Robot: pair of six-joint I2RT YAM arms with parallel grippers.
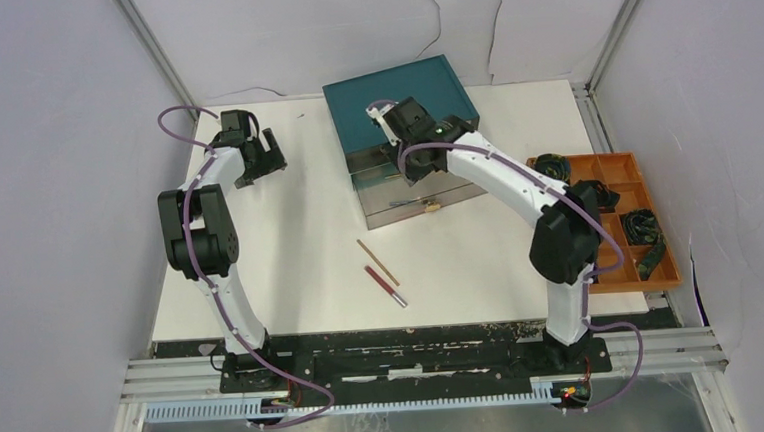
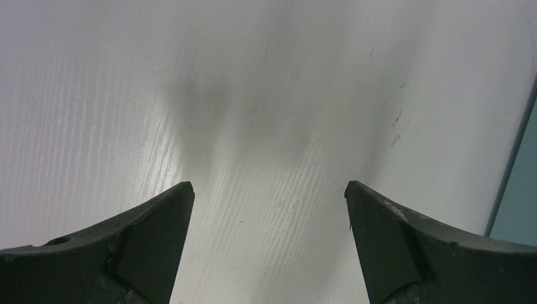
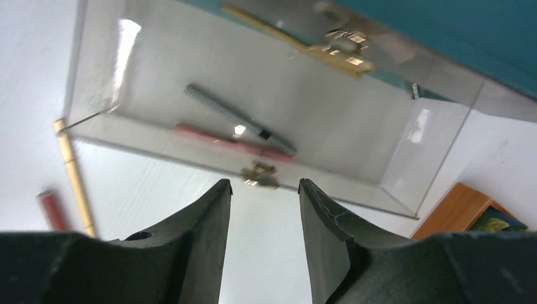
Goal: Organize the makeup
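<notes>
We see a white table (image 1: 290,252) between grey walls (image 1: 43,147), pencils (image 1: 378,262) near the teal box (image 1: 361,107), the left gripper (image 2: 269,190) gaping wide and the right gripper (image 3: 265,183) narrow, both empty.

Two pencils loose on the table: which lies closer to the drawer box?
The gold pencil; the red pencil lies beside it, on the side away from the teal drawer box.

A white wood-grain table (image 1: 291,272) sits boxed in by pale lilac-grey walls (image 1: 46,196) — the back sheet (image 1: 366,27) torn along a ragged seam — with aluminium rails (image 1: 667,347) along the near edge, under soft even light.
</notes>
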